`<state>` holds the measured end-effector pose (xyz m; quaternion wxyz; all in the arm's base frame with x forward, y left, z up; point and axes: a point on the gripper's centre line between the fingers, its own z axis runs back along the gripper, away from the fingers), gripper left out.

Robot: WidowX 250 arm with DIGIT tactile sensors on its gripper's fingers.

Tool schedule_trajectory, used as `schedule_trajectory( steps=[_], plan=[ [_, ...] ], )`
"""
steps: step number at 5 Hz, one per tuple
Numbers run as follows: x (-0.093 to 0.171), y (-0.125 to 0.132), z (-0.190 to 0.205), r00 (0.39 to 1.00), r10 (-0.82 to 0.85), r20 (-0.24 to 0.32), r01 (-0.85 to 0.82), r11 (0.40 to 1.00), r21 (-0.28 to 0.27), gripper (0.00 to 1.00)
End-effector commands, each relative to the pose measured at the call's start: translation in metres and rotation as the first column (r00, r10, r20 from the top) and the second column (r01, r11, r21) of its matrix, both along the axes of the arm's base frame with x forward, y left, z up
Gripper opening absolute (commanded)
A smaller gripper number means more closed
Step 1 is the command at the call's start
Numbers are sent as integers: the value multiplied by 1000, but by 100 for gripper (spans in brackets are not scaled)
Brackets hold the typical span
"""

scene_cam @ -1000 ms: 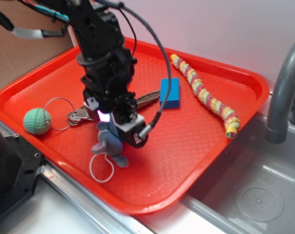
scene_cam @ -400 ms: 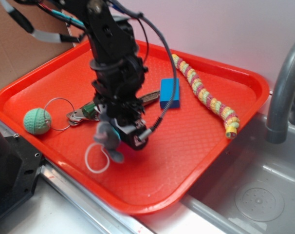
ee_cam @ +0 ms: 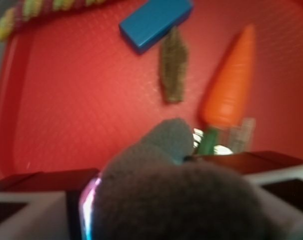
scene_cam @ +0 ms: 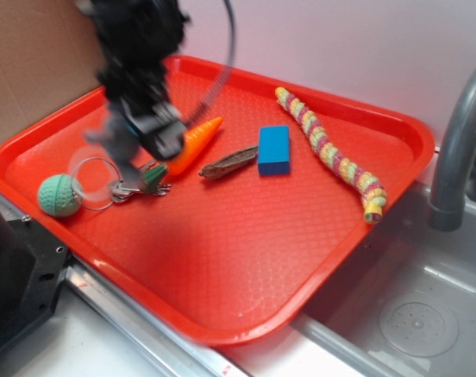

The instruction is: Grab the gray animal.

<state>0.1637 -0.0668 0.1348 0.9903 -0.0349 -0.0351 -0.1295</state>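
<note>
Clamped on the gray animal (scene_cam: 112, 141), which is held up in the gripper (scene_cam: 140, 129) just left of the carrot (scene_cam: 192, 145) and apparently clear of the tray (scene_cam: 246, 267), though too smeared by blur to be sure of the gap. Seen from the wrist as soft gray plush bulging between the two fingers (ee_cam: 31, 195), hanging over the carrot's green end. Likely to slip: squashy, rounded, pinched on an unknown part of the body, with no telling from either view how deep in the jaws. Could be shaken loose by a fast swing, to judge by the blur, and dropped back beside the carrot or onto the keys (scene_cam: 136, 187) lying just below and left of it. Worth watching for the white cord tail, impossible to separate here from the wire key ring (scene_cam: 93, 177) left of the carrot. Might hook that ring and drag the keys along, or tug the plush out of the grip. Near enough to the green ball (scene_cam: 60, 195), further left of the carrot, to send it rolling if carried low. Little to fear from the blue block (scene_cam: 273, 149) or the striped snake (scene_cam: 332, 153) — both well to the right of the carrot.
</note>
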Motion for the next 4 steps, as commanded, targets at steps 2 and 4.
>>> schedule_trajectory(
  steps=[2, 4],
  plan=[
    [2, 82, 80, 999, -41, -4, 41, 999, 30, 0],
    [46, 60, 91, 998, -70, 0, 69, 992, 103, 0]
  ],
)
